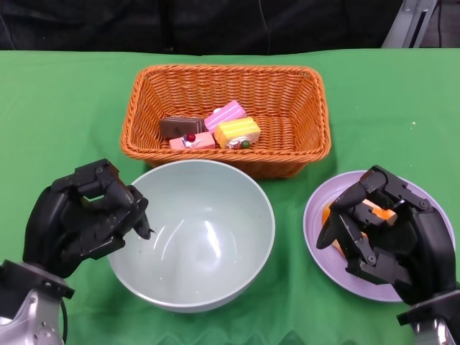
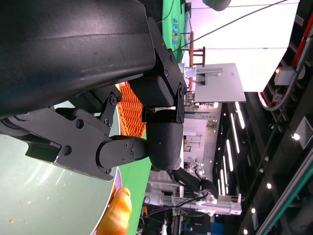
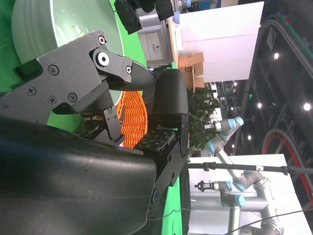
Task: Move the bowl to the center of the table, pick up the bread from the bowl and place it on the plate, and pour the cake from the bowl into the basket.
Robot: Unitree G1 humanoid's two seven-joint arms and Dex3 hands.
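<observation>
The pale green bowl (image 1: 192, 237) stands empty and level in the middle of the table. My left hand (image 1: 80, 215) is at its left rim, with fingers curled above the edge, gripping nothing. Through the left wrist view the bowl's inside (image 2: 34, 196) shows under the fingers (image 2: 164, 139). The orange bread (image 1: 379, 213) lies on the lavender plate (image 1: 316, 215) at the right. My right hand (image 1: 384, 233) hovers over it with bent fingers, holding nothing. Several small cakes (image 1: 215, 131) lie in the orange wicker basket (image 1: 144, 108).
The basket stands right behind the bowl, its front wall almost touching the bowl's far rim. The plate sits close to the bowl's right side. Green cloth (image 1: 57, 108) covers the table, with open room at the far left and far right.
</observation>
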